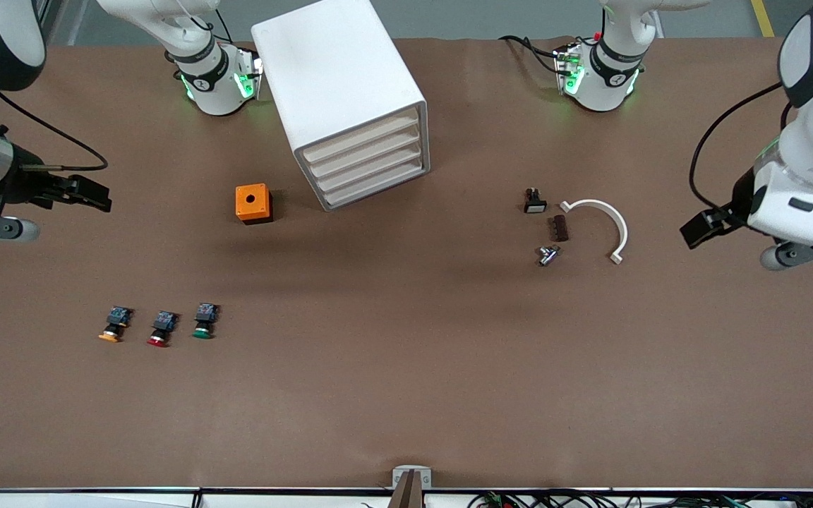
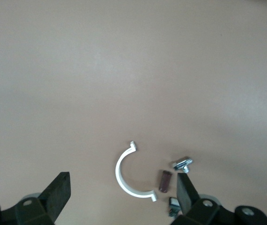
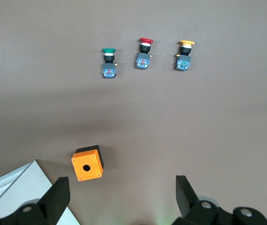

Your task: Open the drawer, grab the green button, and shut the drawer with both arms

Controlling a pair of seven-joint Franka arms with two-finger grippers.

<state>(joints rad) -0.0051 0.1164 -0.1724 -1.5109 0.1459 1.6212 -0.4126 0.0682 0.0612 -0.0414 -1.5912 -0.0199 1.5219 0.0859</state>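
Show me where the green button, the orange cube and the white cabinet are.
green button (image 1: 204, 321), front view, on its black body.
orange cube (image 1: 252, 202), front view, on its top face beside the hole.
cabinet (image 1: 336, 67), front view, on its top panel.

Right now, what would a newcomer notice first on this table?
The big white cabinet with four shut drawers, standing between the arm bases, then the orange cube beside it. Three buttons sit in a row nearer the front camera, toward the right arm's end: orange, red, green. A white half-ring lies toward the left arm's end.
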